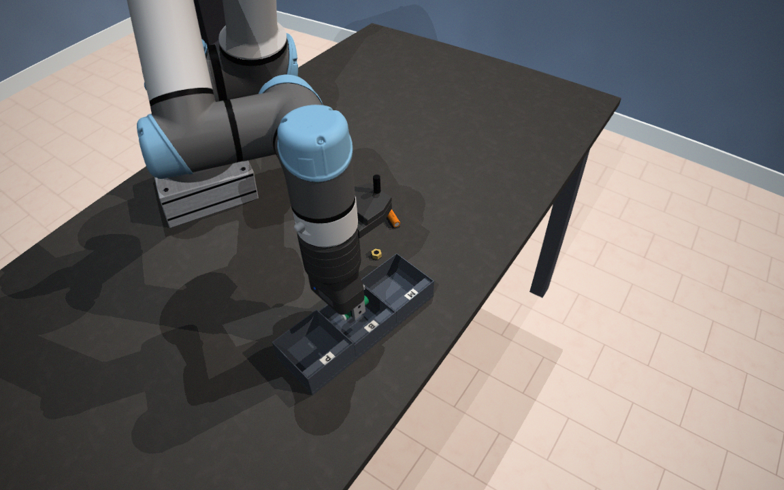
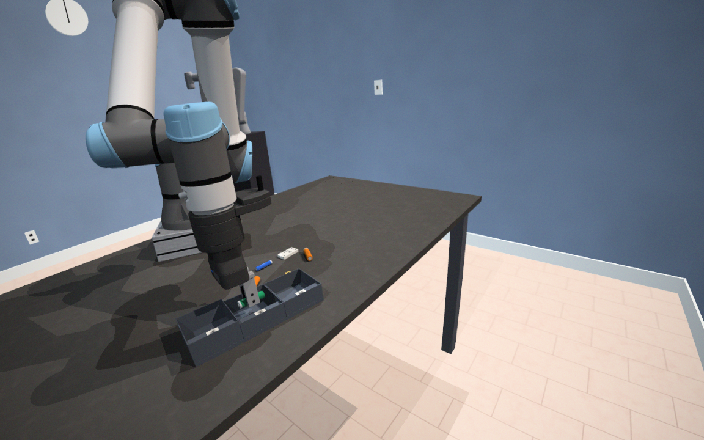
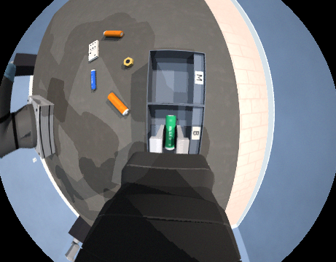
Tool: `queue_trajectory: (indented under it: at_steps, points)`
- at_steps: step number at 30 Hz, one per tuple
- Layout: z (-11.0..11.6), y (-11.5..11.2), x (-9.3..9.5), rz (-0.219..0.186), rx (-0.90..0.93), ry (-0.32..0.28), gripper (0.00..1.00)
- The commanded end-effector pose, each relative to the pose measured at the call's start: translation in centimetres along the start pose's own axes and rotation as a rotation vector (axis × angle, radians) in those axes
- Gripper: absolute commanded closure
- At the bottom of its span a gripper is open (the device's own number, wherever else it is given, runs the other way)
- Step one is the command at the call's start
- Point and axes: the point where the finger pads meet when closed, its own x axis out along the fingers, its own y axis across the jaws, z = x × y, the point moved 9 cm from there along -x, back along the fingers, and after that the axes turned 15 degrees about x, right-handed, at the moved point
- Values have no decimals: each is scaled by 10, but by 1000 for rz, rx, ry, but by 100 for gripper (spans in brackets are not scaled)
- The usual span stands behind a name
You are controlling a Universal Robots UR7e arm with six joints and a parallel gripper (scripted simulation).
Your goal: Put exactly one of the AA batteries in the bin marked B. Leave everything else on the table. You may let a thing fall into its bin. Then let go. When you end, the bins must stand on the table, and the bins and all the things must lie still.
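Open bin B [image 3: 199,118] beneath tool [image 3: 170,143], dividers alongside
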Motion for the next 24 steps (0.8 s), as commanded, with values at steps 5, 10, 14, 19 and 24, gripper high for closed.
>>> queue_trajectory:
  at_steps: [5, 10, 14, 19, 24]
  points:
    - [0, 1, 14, 2, 0, 0, 69]
    - [0, 0, 19, 2, 0, 0, 69]
    - [1, 0, 19, 2, 0, 0, 69]
    - [1, 0, 19, 2, 0, 0, 69]
    - [1, -1, 19, 2, 0, 0, 40]
